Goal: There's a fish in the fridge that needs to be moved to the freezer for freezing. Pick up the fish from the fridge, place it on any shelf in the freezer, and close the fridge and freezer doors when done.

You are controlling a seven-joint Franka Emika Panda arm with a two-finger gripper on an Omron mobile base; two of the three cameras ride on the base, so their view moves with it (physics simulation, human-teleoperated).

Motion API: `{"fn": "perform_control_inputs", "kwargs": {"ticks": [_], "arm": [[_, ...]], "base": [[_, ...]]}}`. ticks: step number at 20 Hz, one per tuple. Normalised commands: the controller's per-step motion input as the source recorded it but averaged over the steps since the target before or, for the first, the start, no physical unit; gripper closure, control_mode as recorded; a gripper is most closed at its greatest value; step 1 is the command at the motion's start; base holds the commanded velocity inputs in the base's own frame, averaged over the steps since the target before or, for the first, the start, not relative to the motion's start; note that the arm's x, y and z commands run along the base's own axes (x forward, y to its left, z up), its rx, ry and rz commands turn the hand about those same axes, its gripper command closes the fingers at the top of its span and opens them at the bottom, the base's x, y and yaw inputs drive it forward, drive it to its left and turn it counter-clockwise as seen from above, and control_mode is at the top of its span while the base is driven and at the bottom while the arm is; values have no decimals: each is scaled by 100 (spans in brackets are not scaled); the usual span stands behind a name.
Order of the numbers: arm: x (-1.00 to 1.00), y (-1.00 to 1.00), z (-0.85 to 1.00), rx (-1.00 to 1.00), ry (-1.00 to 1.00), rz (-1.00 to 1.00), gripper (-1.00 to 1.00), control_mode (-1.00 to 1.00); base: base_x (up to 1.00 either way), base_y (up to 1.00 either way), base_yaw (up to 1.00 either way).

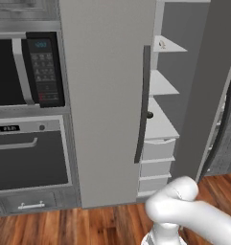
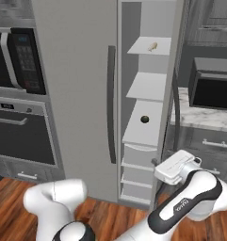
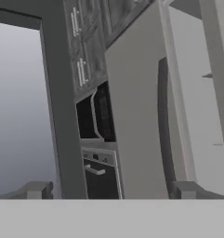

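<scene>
No brand or label readable; microwave (image 1: 28, 69) keypad has a blue display, digits too blurred to read, and the oven (image 1: 30, 153) panel below shows a small white readout, also unreadable.

Fridge door (image 1: 105, 100) is shut, w/ long dark vertical handle (image 1: 142, 105) along its right edge. Freezer (image 2: 148, 94) next to it stands open; its door (image 1: 208, 91) swung out to the right, edge-on in left base view. Open gap betw. the two doors is narrow but clear down to the wood floor (image 1: 64, 225).

Fish (image 2: 152, 46) lies on top freezer shelf (image 2: 150, 47), toward the back: small, slender, cream-white, tail end barely made out. A small dark round thing (image 2: 144, 119) sits on the third shelf, mid-board. Drawers (image 2: 139, 157) stacked under that.

Gripper (image 2: 158, 162) is low, to the right of freezer drawers, near the open door's lower edge, touching nothing I can see. Fingers (image 3: 36, 189) spread wide, nothing betw. them; hand view looks sideways across fridge door front.
</scene>
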Motion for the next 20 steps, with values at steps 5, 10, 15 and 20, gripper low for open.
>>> {"fn": "perform_control_inputs", "kwargs": {"ticks": [5, 10, 15, 20], "arm": [[45, -33, -29, 2, 0, 9, -100, -100], [44, -38, -22, 1, 0, 9, -100, -100], [45, -17, -26, 0, 0, 6, -100, -100], [44, -10, -27, 0, 0, 2, -100, -100]], "base": [[0, 0, 0], [0, 0, 0], [0, 0, 0], [0, 0, 0]]}}
